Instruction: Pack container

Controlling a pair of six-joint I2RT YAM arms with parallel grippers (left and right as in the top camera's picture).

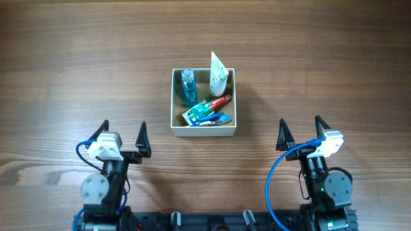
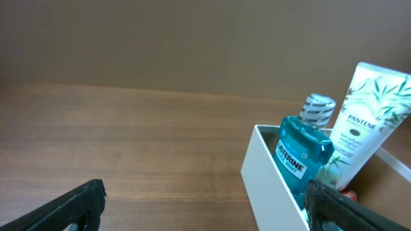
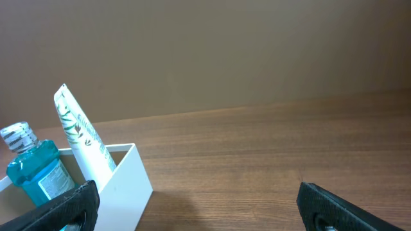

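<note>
The container (image 1: 174,102) is a small white box with a tan inside, at the table's middle. It holds a blue mouthwash bottle (image 1: 188,86), a white tube (image 1: 218,72) standing in the far right corner, a toothpaste tube (image 1: 217,102) and a flat blue-green packet (image 1: 202,114). My left gripper (image 1: 122,136) is open and empty, near and left of the box. My right gripper (image 1: 301,131) is open and empty, near and right of it. The left wrist view shows the box wall (image 2: 270,176), bottle (image 2: 302,151) and tube (image 2: 366,119). The right wrist view shows the box (image 3: 125,186).
Wooden table (image 1: 77,64) all round the box. Both arm bases stand at the near edge, with blue cables beside them.
</note>
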